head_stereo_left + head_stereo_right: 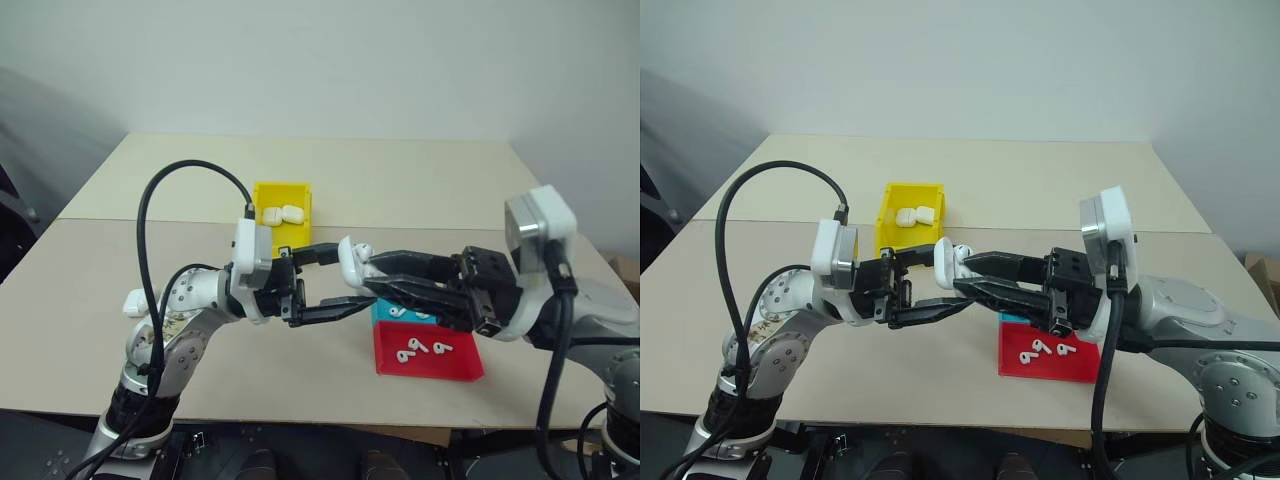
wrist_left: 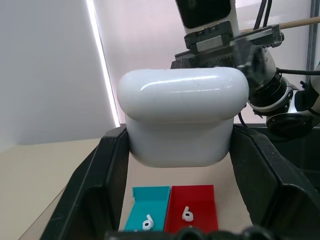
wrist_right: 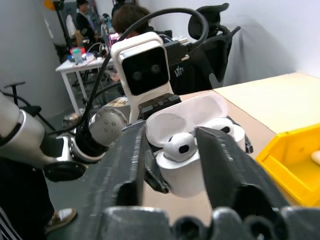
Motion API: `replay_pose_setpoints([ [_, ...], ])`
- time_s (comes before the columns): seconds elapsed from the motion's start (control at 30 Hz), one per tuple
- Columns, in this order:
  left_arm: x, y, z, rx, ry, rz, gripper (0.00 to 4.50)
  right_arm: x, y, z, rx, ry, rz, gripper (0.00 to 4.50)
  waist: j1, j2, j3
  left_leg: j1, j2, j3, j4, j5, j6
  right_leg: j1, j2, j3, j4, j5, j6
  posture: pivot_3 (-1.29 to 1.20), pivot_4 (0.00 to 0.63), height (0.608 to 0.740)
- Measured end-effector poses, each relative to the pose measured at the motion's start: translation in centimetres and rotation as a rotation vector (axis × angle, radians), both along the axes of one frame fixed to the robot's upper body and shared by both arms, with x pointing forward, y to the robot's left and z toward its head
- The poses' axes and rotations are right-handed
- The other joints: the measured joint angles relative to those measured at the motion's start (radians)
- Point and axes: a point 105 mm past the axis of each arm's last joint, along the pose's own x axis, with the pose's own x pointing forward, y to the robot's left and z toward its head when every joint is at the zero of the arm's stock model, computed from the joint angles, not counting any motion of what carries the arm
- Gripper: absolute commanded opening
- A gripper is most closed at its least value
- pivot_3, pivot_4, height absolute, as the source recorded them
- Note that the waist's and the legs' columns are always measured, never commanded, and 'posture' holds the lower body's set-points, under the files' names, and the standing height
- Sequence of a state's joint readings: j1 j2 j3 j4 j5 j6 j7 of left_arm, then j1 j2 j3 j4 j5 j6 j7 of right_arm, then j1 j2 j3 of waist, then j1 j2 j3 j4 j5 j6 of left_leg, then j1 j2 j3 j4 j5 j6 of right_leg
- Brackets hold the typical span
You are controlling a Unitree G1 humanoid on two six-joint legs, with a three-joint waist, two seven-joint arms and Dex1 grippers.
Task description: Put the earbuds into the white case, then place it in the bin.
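My left gripper [image 1: 352, 278] is shut on the white case [image 1: 351, 262], holding it in the air over the table's front half. The lid is flipped open in the right wrist view, and an earbud [image 3: 177, 145] sits head-up in the case [image 3: 200, 165]. My right gripper [image 1: 367, 273] points at the case from the right. Its fingers [image 3: 125, 165] stand apart on either side of that earbud, open. More earbuds [image 1: 421, 348] lie in the red tray [image 1: 440, 372]. The yellow bin [image 1: 283, 186] stands behind the grippers on the table.
Two white cases [image 1: 282, 214] lie in the bin. A blue tray [image 2: 159, 196] with two earbuds [image 2: 147, 222] sits next to the red tray, partly hidden under my right gripper. People and desks stand beyond the table in the right wrist view.
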State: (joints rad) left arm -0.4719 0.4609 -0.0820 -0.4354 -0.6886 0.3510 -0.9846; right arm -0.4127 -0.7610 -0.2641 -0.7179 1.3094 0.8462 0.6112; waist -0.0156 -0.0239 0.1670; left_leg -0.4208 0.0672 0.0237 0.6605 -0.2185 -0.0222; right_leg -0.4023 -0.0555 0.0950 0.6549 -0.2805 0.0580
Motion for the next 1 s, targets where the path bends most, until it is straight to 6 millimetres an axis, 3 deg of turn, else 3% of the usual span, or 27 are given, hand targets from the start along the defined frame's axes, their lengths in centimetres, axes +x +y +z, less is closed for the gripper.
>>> replay_pose_setpoints([
  [0.27, 0.2, 0.1, -0.2, 0.006, 0.004, 0.002, 2.76, 0.3, -0.7, -0.2, -0.034, -0.041, -0.034, 1.95, 0.001, 0.0, 0.0, 0.0, 0.0, 0.0, 0.0, 0.0, 0.0, 0.0, 0.0, 0.0, 0.0, 0.0, 0.0, 0.0, 0.15, 0.74],
  [0.4, 0.6, 0.2, -0.5, 0.013, 0.009, 0.014, 2.76, 1.1, -2.6, 2.0, -0.049, -0.116, -0.072, 1.95, 0.001, 0.0, 0.0, 0.0, 0.0, 0.0, 0.0, 0.0, 0.0, 0.0, 0.0, 0.0, 0.0, 0.0, 0.0, 0.0, 0.15, 0.74],
  [0.5, 1.2, -0.2, -1.2, 0.043, 0.016, 0.012, 2.76, 1.5, -2.8, 4.2, -0.104, -0.179, -0.028, 1.95, -0.003, 0.0, 0.0, 0.001, 0.0, 0.001, 0.0, 0.0, 0.0, 0.0, 0.0, 0.001, 0.0, 0.0, 0.0, 0.0, 0.15, 0.74],
  [0.6, 1.7, -0.9, -1.6, 0.072, 0.007, 0.004, 2.76, 1.3, -2.0, 5.3, -0.183, -0.243, 0.04, 1.39, -0.002, 0.0, 0.0, 0.001, 0.001, 0.0, 0.0, 0.0, 0.0, 0.0, 0.001, 0.0, -0.001, 0.0, 0.0, 0.0, 0.15, 0.74],
  [0.73, 2.7, -1.4, -2.1, 0.098, -0.015, 0.02, 2.76, 1.9, -0.4, 4.7, -0.297, -0.254, 0.131, 0.06, 0.0, 0.0, 0.0, -0.001, 0.0, 0.0, 0.0, 0.0, 0.0, -0.001, 0.0, 0.0, -0.001, 0.0, 0.0, 0.0, 0.15, 0.74],
  [1.0, 3.1, -1.9, -2.4, 0.116, -0.048, 0.022, 2.76, 3.1, 1.4, 3.2, -0.457, -0.283, 0.215, 0.06, 0.003, 0.0, 0.0, -0.002, 0.0, 0.0, 0.0, 0.0, 0.0, -0.002, 0.0, 0.0, -0.001, 0.0, 0.0, 0.0, 0.15, 0.74],
])
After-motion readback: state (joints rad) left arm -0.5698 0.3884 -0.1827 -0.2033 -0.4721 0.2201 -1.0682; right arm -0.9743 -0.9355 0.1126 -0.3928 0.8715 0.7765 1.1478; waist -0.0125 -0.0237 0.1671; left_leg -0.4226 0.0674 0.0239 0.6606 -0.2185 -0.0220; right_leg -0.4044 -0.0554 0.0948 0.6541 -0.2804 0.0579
